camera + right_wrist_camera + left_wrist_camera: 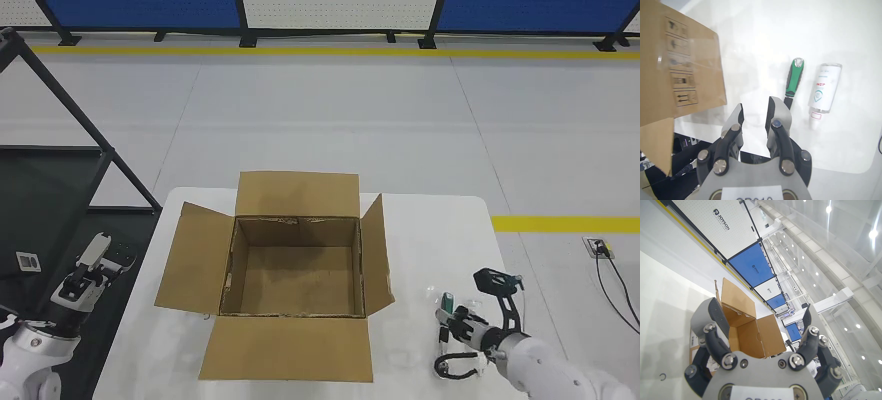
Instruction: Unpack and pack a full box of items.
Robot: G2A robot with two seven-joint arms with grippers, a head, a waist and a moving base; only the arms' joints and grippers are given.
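light: bright ceiling lamps | glare: table washed white | shadows: soft

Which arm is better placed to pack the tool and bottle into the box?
Right, probably: the right gripper is open beside the tool and bottle; the left gripper is beyond the box.

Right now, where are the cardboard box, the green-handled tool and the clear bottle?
cardboard box (297,192), top view, on its far flap.
green-handled tool (794,77), right wrist view, on the grip.
clear bottle (823,88), right wrist view, on its labelled body.
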